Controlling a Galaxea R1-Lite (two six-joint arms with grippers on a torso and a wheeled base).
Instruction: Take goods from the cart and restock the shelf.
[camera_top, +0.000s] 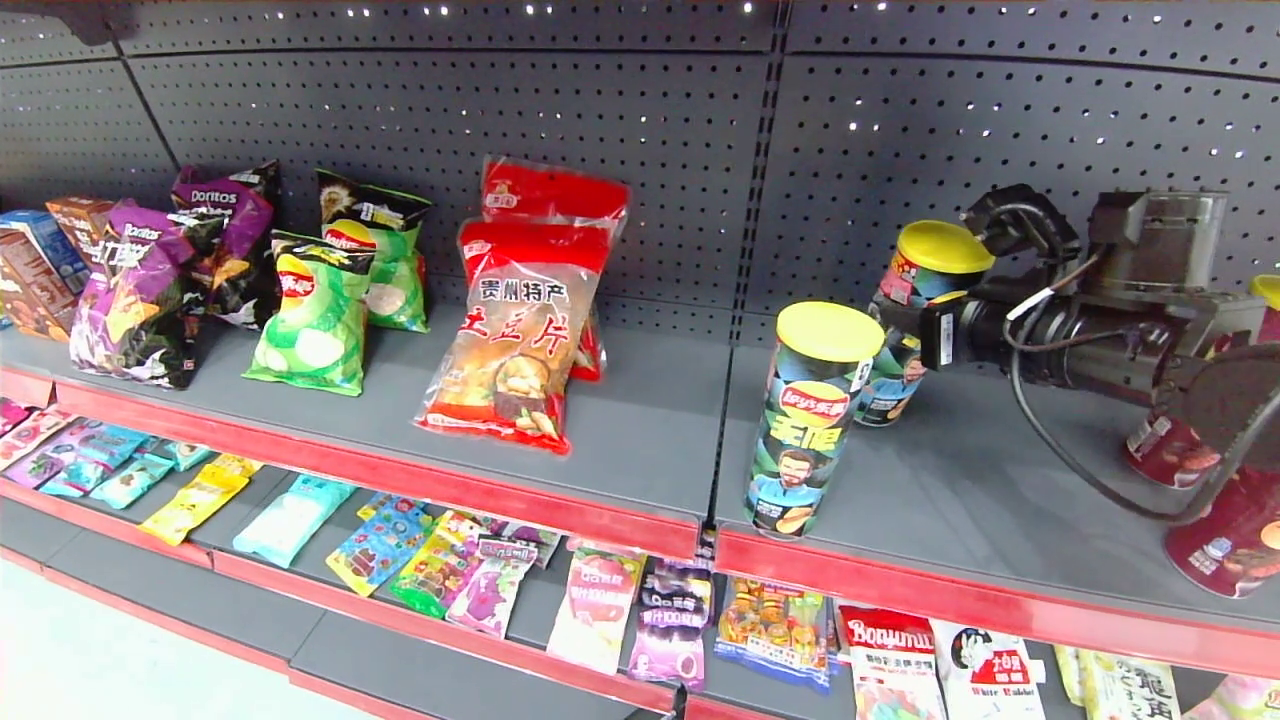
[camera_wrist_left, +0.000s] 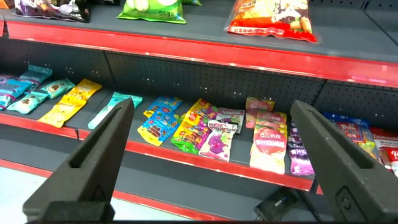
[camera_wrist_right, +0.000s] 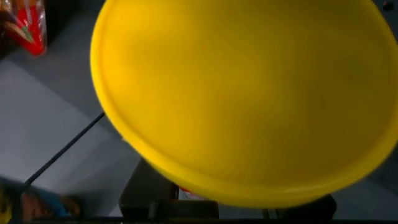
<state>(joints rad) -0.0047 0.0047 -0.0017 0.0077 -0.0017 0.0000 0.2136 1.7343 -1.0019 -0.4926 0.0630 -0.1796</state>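
A tall chip can with a yellow lid (camera_top: 925, 290) stands tilted toward the back of the grey upper shelf (camera_top: 960, 490). My right gripper (camera_top: 915, 335) is shut on its side, reaching in from the right. The can's yellow lid (camera_wrist_right: 249, 93) looms close in the right wrist view. A second matching can (camera_top: 815, 420) stands upright in front of it, near the shelf's red front edge. My left gripper (camera_wrist_left: 211, 155) hangs open and holds nothing, low in front of the lower shelf of candy packets (camera_wrist_left: 211, 134).
Red cans (camera_top: 1230, 530) stand on the shelf's far right, under my right arm. Red-topped potato crisp bags (camera_top: 515, 340), green bags (camera_top: 315, 315) and purple bags (camera_top: 150, 290) lean further left. Bare shelf lies between the crisp bags and the front can.
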